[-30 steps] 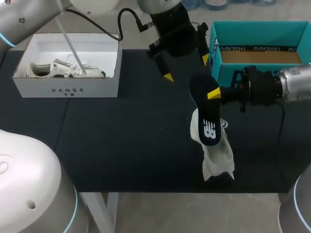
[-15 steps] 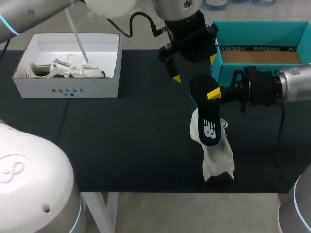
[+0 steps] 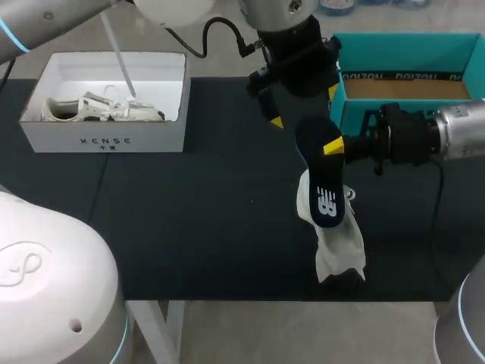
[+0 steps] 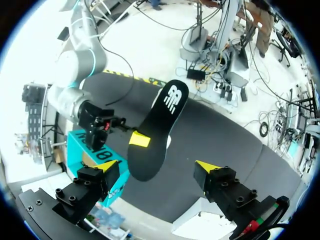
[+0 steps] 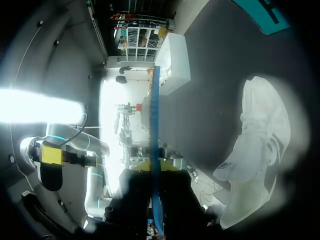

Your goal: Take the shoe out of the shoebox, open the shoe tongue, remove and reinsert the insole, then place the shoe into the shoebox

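Right gripper (image 3: 333, 146) pinches the dark insole (image 3: 324, 182) by its edge, hanging it over the white shoe (image 3: 339, 246) that lies on the table near the teal shoebox (image 3: 402, 74). Left gripper (image 3: 301, 106) hovers wide and empty by the insole's upper end. I judge reinsertion is next: toe end into the collar. From above, the insole hides the shoe's opening from me.

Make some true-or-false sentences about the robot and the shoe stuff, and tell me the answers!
1. The right claw holds the dark insole. True.
2. The white shoe is inside the teal box. False: it lies on the table in front of that box.
3. The left claw is open, holding nothing. True.
4. The white box is empty. False: a second shoe lies in it.
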`<state>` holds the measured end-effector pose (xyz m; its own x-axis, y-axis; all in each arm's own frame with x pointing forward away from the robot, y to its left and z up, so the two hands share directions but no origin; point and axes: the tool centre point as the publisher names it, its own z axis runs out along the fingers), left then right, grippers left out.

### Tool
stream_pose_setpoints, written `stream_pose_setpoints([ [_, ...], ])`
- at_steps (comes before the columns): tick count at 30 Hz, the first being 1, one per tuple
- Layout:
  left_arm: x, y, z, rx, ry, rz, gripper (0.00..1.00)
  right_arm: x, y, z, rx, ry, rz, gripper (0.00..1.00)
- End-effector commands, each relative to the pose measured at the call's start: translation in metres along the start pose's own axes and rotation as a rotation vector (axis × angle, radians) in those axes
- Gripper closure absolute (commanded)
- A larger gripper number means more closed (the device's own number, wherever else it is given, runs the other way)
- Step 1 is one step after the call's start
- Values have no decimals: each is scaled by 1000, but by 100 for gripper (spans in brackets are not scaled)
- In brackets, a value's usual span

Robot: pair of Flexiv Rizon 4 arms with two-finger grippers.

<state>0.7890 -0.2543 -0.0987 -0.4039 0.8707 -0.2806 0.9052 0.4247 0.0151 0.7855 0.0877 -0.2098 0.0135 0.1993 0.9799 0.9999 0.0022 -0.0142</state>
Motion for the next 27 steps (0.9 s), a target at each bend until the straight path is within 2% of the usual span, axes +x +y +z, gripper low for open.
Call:
stream_pose_setpoints([
  [1, 0, 0, 0, 0, -1, 1, 0, 0, 0, 1, -2, -1, 1, 100],
  [13, 0, 0, 0, 0, -1, 1, 0, 0, 0, 1, -2, -1, 1, 100],
  [15, 14, 2, -3, 62, -93, 45, 0, 0, 0, 1, -2, -1, 1, 100],
  [17, 25, 5, -4, 58, -137, 69, 0, 0, 0, 1, -2, -1, 1, 100],
  [20, 38, 5, -13, 106, -280, 125, 0, 0, 0, 1, -2, -1, 1, 100],
  [22, 46, 1, -17, 180, -395, 181, 0, 0, 0, 1, -2, -1, 1, 100],
  [23, 50, -2, -17, 201, -427, 198, 0, 0, 0, 1, -2, -1, 1, 100],
  [24, 58, -8, -16, 183, -467, 237, 0, 0, 0, 1, -2, -1, 1, 100],
  [26, 72, -17, -15, 257, -581, 278, 0, 0, 0, 1, -2, -1, 1, 100],
  [27, 79, -19, -12, 264, -625, 284, 0, 0, 0, 1, -2, -1, 1, 100],
])
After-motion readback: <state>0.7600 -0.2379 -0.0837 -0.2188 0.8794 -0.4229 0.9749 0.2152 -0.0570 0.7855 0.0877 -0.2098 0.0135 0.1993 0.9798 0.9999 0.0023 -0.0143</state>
